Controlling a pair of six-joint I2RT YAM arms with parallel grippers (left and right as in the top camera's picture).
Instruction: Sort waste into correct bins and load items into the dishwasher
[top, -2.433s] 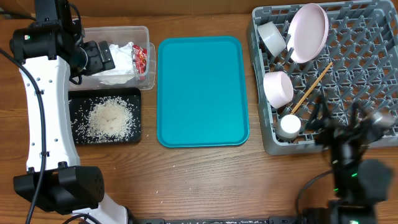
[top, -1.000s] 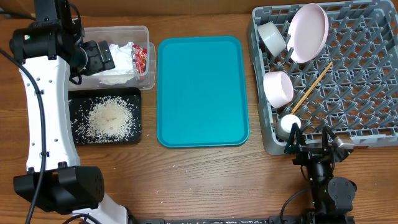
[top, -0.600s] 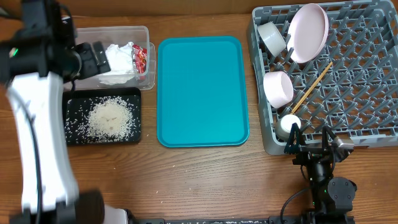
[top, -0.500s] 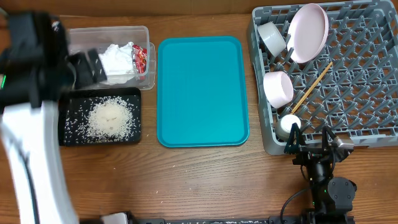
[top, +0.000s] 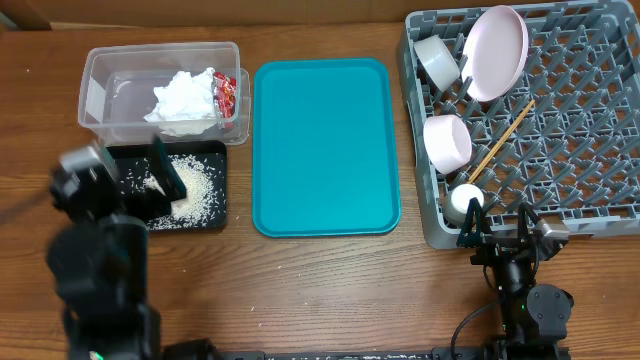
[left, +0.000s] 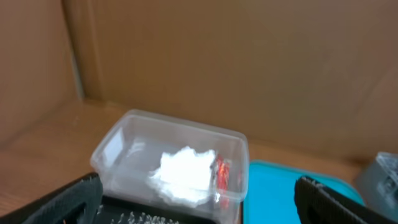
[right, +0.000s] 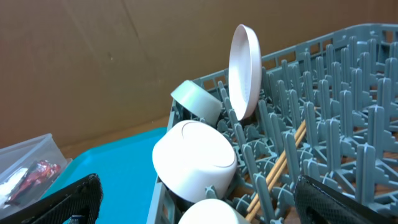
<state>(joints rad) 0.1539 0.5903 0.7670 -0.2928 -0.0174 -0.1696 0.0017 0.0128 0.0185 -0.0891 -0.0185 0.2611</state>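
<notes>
On the brown worktop (top: 330, 290) the job looks finished: napkin (top: 185, 95) and wrapper (top: 227, 97) lie in the clear tub (top: 95, 95), rice (top: 200, 185) in the black tray (top: 218, 155), and plate (top: 497, 52), two white bowls, cup (top: 465, 203) and chopsticks (top: 503, 138) in the rack (top: 590, 150). The left pincer (left: 199, 202) and right pincer (right: 199, 199) are spread and empty.

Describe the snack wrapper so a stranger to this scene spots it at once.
Start at the flat teal tray mid-table; left of its far end sits a clear plastic tub. Inside, against the wall nearest the tray, lies the small red-and-brown snack wrapper, the only coloured thing beside the crumpled white napkin.
</notes>
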